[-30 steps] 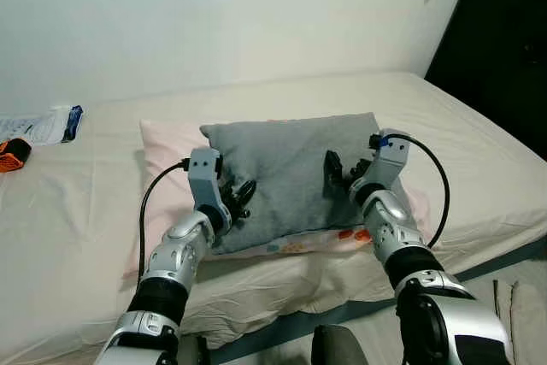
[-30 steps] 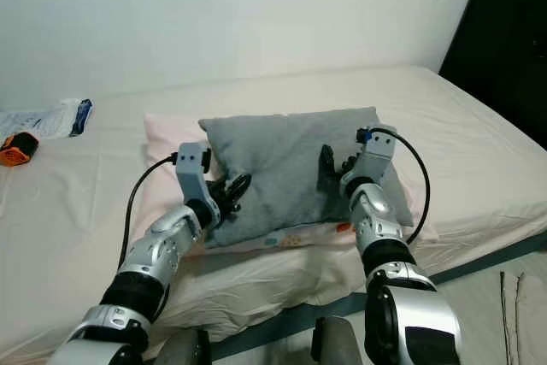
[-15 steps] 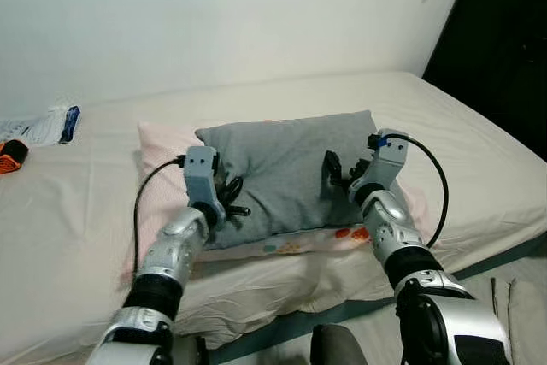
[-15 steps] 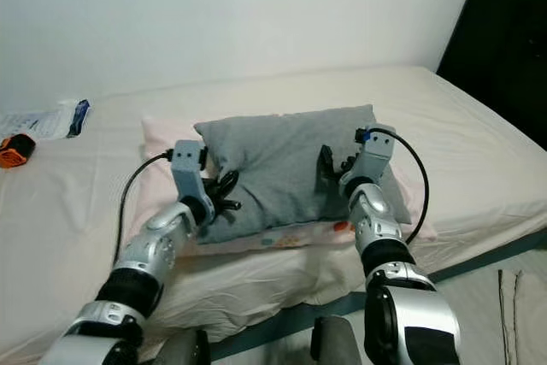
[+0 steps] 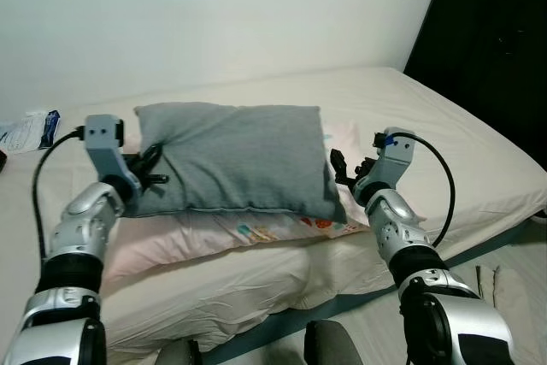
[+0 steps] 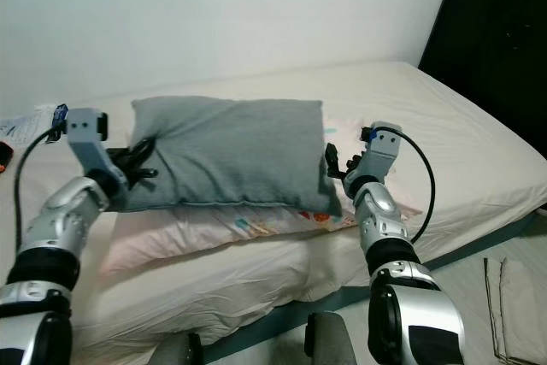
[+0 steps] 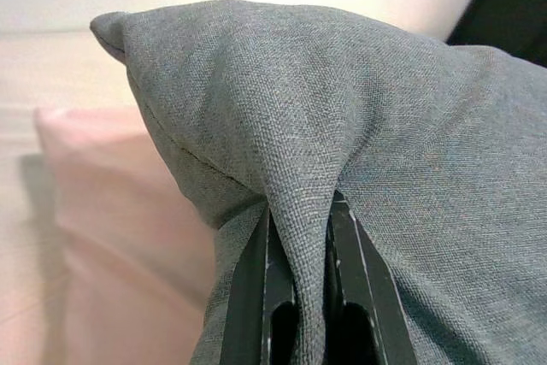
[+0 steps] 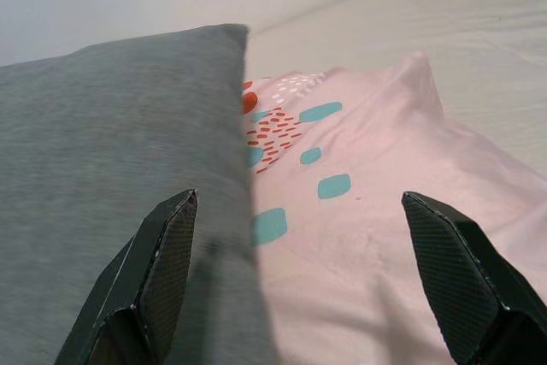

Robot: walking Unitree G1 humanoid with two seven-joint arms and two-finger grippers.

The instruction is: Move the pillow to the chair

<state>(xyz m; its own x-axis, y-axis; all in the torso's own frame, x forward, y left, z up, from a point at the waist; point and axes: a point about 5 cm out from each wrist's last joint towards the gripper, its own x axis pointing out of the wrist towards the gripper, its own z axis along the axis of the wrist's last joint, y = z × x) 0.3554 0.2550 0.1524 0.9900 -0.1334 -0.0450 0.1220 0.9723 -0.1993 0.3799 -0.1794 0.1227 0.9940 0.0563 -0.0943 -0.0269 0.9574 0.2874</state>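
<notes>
A grey pillow (image 5: 235, 156) is held up over a pink patterned pillow (image 5: 256, 230) on the bed. My left gripper (image 5: 149, 168) is shut on the grey pillow's left edge. In the left wrist view its fingers (image 7: 269, 297) pinch a fold of grey fabric (image 7: 359, 126). My right gripper (image 5: 346, 168) is open beside the pillow's right edge, low near the pink pillow. In the right wrist view its fingertips (image 8: 154, 279) stand wide apart, one against the grey pillow (image 8: 111, 151), with the pink pillow (image 8: 342, 237) between them.
The bed (image 5: 444, 138) with its cream sheet spreads wide to the right, its front edge close to me. A tall black object (image 5: 483, 49) stands at the far right by the wall. A white and blue packet (image 5: 30, 130) lies at the bed's far left.
The grey pillow has risen and moved left in my left gripper, uncovering the pink pillow's right end. My right gripper, earlier on the pillow, now sits beside its right edge. The view has shifted.
</notes>
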